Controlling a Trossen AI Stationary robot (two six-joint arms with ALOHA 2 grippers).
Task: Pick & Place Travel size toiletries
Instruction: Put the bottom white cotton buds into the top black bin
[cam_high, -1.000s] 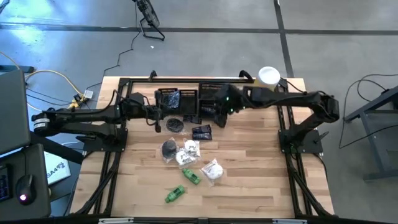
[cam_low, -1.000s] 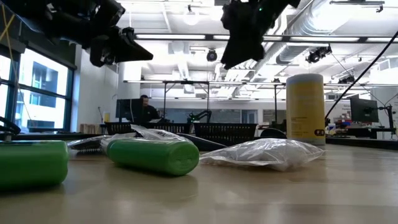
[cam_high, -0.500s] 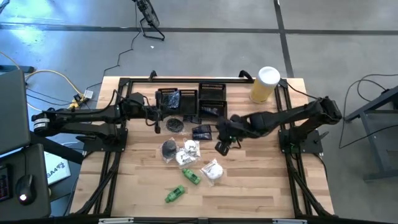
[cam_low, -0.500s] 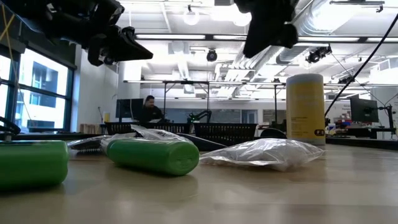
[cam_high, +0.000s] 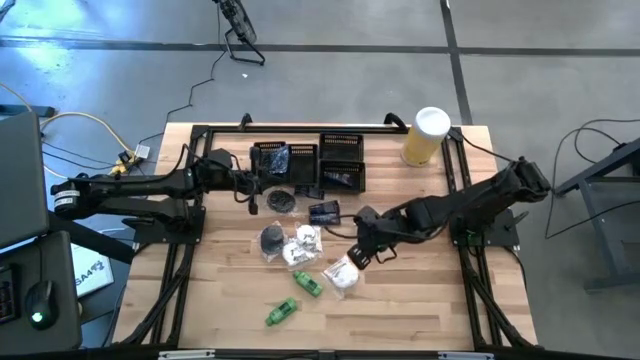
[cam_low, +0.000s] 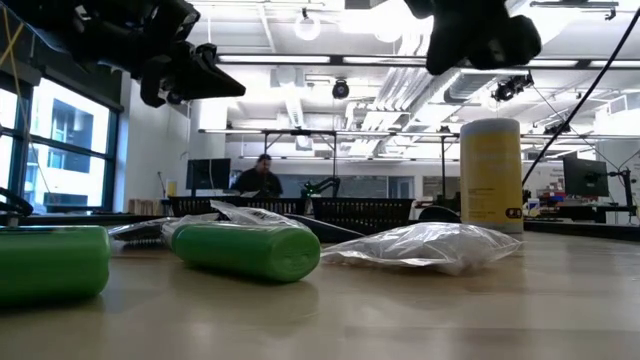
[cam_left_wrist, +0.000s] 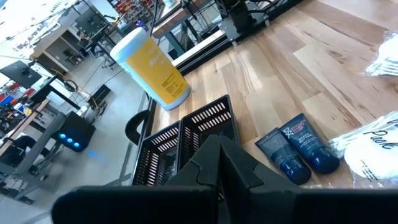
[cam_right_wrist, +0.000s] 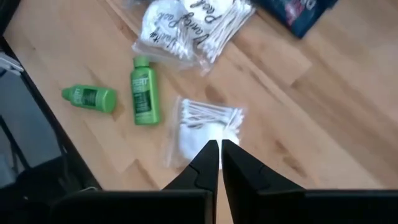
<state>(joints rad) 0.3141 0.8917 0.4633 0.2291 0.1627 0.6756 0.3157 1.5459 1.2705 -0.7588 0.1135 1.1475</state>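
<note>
The toiletries lie loose on the wooden table: two green bottles (cam_high: 307, 284) (cam_high: 282, 311), white sachets (cam_high: 303, 243), a swab sachet (cam_high: 342, 276), a round dark piece (cam_high: 272, 238) and a navy packet (cam_high: 323, 212). My right gripper (cam_high: 357, 255) hangs shut and empty above the swab sachet (cam_right_wrist: 205, 127), clear of it, fingers (cam_right_wrist: 210, 163) slanting down. My left gripper (cam_high: 254, 196) waits shut and empty in the air near the left mesh trays; in its wrist view the shut fingers (cam_left_wrist: 208, 158) point toward the trays.
Four black mesh trays (cam_high: 285, 160) (cam_high: 342, 160) stand at the table's far side, with dark packets in them. A yellow cylinder with a white lid (cam_high: 425, 135) stands at the far right. Navy tubes (cam_left_wrist: 298, 149) lie beside the trays. Bare wood shows near the front edge.
My right gripper has swung from over the far mesh trays toward the table's near edge, turning as it went, and now hangs over the swab sachet. No toiletry has moved.
</note>
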